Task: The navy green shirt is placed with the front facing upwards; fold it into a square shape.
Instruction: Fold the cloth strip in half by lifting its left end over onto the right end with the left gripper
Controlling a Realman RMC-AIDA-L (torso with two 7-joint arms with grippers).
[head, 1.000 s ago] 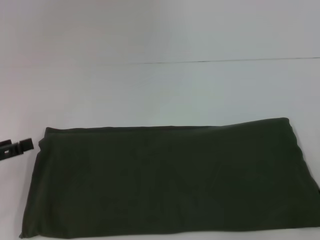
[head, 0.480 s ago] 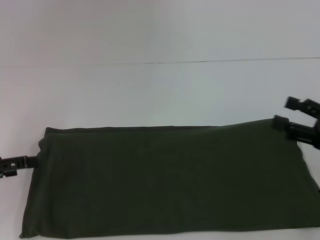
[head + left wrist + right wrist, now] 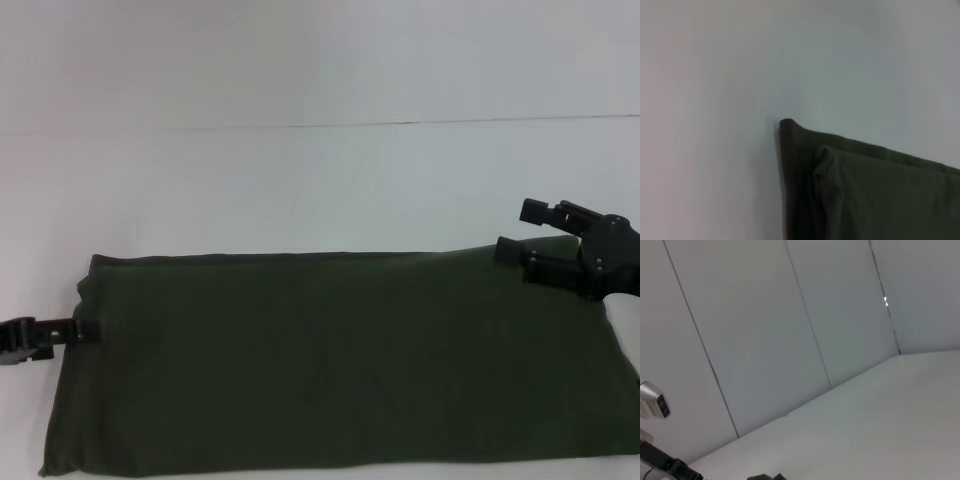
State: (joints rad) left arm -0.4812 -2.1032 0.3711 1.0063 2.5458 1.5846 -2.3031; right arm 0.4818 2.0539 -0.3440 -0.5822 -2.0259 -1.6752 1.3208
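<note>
White table (image 3: 320, 190) fills the head view; paneled wall behind it, also seen in the right wrist view.

The navy green shirt (image 3: 340, 360) lies flat on the near part of the table, already folded into a long band. Long axis runs left–right across the robot's front; far edge rises slightly toward the right end. Plain green face up, no lettering visible. Left wrist view shows its far-left corner (image 3: 790, 130) with a second layer of cloth stacked just inside the edge.

Right gripper (image 3: 522, 232) sits at the shirt's far-right corner. Jaws spread, one finger above the table beyond the cloth, the other over the fabric edge; nothing pinched.

Left gripper (image 3: 75, 329) at the shirt's left short edge, tip touching or overlapping the cloth. Only a dark end piece shows; its jaws are open.

No containers in view.
</note>
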